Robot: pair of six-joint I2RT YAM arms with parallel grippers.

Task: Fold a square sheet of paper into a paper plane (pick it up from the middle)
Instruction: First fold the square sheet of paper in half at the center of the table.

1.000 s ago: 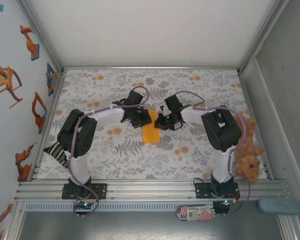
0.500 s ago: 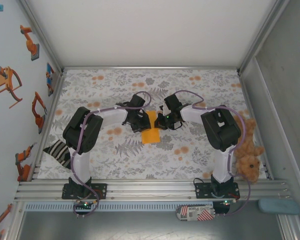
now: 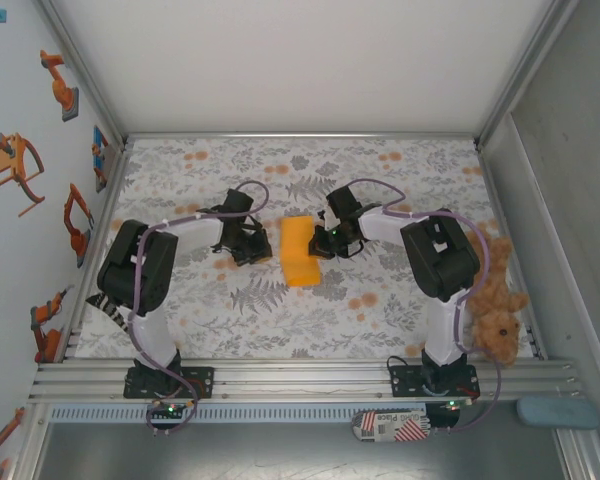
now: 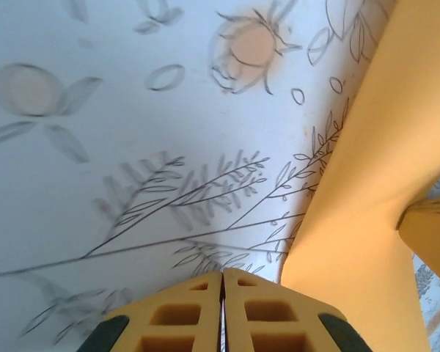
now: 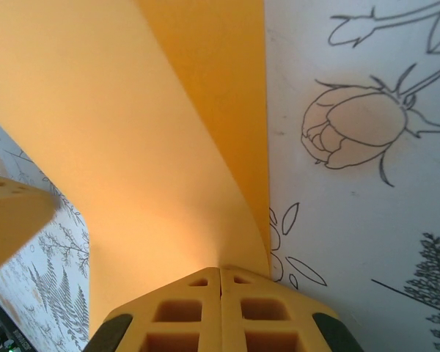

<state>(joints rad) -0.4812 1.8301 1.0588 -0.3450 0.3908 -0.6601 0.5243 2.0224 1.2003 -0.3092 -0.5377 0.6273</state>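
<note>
Right wrist view: the right claw (image 5: 220, 271) is closed, seemingly pinching the curled flap of the sheet of paper (image 5: 132, 147). I'd lay that flap edge to edge before pressing the crease. Left wrist view: the left claw (image 4: 221, 277) is closed on nothing, just left of the sheet, free to flatten the fold. Top external view: the sheet lies half folded on flowered cloth (image 3: 380, 300). A teddy (image 3: 495, 310) sits well right of it, with white walls (image 3: 300, 60) beyond.
</note>
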